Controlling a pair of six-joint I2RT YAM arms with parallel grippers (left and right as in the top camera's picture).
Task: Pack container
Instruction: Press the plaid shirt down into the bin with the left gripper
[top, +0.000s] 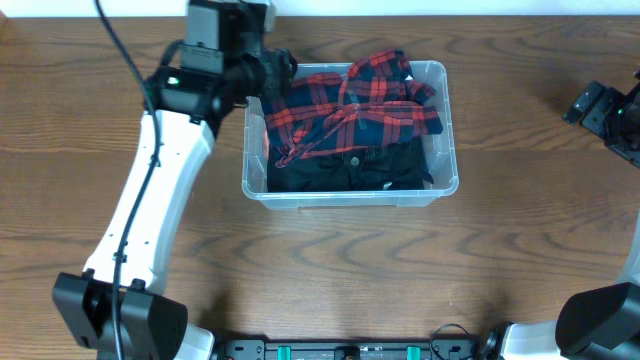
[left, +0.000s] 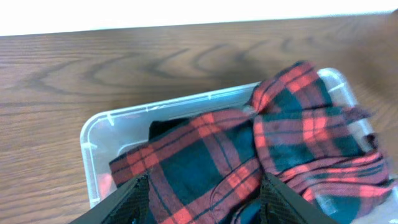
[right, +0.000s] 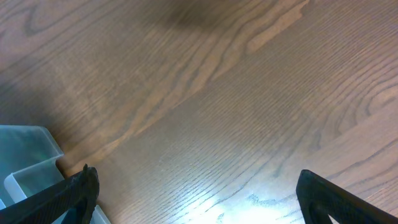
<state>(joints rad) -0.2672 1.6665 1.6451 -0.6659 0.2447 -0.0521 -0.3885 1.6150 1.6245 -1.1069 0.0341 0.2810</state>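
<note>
The clear plastic container stands in the middle of the table. A red-and-blue plaid shirt is piled in it over a dark garment. My left gripper is over the container's far left corner. In the left wrist view its fingers are open and straddle the plaid shirt, with the container's rim behind. My right gripper is at the far right, away from the container. In its wrist view it is open and empty over bare wood.
The wooden table surrounds the container. A clear plastic corner shows at the lower left of the right wrist view. The arms' bases stand along the front edge.
</note>
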